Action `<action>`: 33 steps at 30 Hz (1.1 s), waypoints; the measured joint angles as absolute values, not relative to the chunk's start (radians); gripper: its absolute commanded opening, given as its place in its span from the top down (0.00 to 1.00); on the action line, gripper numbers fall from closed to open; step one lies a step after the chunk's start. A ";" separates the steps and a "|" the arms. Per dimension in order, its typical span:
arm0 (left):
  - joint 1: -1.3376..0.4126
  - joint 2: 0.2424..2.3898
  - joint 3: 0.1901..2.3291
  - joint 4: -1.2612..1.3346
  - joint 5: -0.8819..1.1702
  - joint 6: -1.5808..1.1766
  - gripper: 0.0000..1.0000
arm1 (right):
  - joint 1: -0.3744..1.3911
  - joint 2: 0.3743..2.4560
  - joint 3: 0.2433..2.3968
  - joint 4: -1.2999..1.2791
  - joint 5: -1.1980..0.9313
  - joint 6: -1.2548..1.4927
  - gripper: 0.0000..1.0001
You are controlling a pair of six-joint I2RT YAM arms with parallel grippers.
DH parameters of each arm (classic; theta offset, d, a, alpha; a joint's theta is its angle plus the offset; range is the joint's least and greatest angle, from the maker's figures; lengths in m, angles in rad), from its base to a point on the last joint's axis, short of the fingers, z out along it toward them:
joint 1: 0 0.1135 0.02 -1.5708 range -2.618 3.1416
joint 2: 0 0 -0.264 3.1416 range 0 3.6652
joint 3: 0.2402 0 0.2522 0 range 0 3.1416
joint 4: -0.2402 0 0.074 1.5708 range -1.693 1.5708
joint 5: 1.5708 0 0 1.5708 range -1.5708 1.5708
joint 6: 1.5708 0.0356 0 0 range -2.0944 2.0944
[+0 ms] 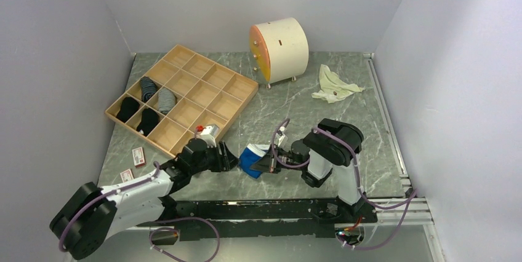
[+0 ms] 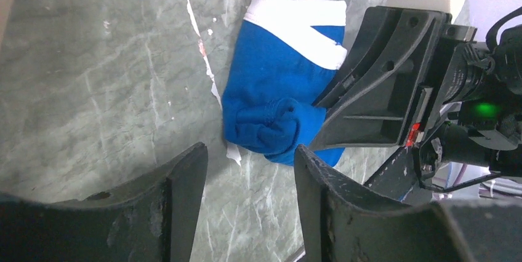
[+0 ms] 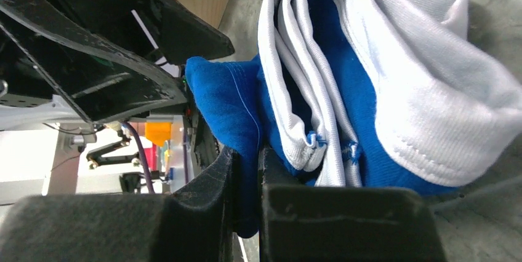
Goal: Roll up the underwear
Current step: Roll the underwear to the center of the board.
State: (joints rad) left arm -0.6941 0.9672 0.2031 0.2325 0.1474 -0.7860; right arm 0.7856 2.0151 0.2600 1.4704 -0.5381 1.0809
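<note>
The blue underwear (image 1: 251, 158) with a white waistband lies bunched on the table near the front middle; it also shows in the left wrist view (image 2: 280, 99) and fills the right wrist view (image 3: 363, 77). My right gripper (image 1: 263, 165) is shut on a fold of its blue cloth, pinched between the fingers (image 3: 246, 170). My left gripper (image 1: 229, 160) is open and empty just left of the underwear, its fingers (image 2: 184, 182) a little short of the rolled end.
A wooden compartment tray (image 1: 181, 96) with dark socks in some cells stands at the back left. A cream cylinder box (image 1: 280, 50) stands at the back. A pale cloth (image 1: 333, 85) lies at the back right. Small cards (image 1: 138, 156) lie left of the left arm.
</note>
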 measured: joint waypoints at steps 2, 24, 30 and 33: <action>-0.694 1.008 0.200 0.269 0.165 -0.780 0.41 | 0.783 2.025 0.260 1.486 -0.543 1.099 0.98; -0.743 1.349 0.244 0.551 0.133 -0.841 0.61 | 0.767 1.897 0.315 1.217 -0.577 1.031 0.65; -0.772 1.372 0.291 0.502 0.073 -0.849 0.66 | 0.774 1.739 0.361 0.945 -0.556 0.916 0.46; -0.779 1.371 0.310 0.467 0.060 -0.849 0.67 | 0.779 1.632 0.400 0.743 -0.506 0.825 0.40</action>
State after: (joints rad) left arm -0.7788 1.3712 0.3099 0.4667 0.0597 -0.8490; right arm 0.7792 1.6321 0.3996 0.7425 -0.5056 0.8246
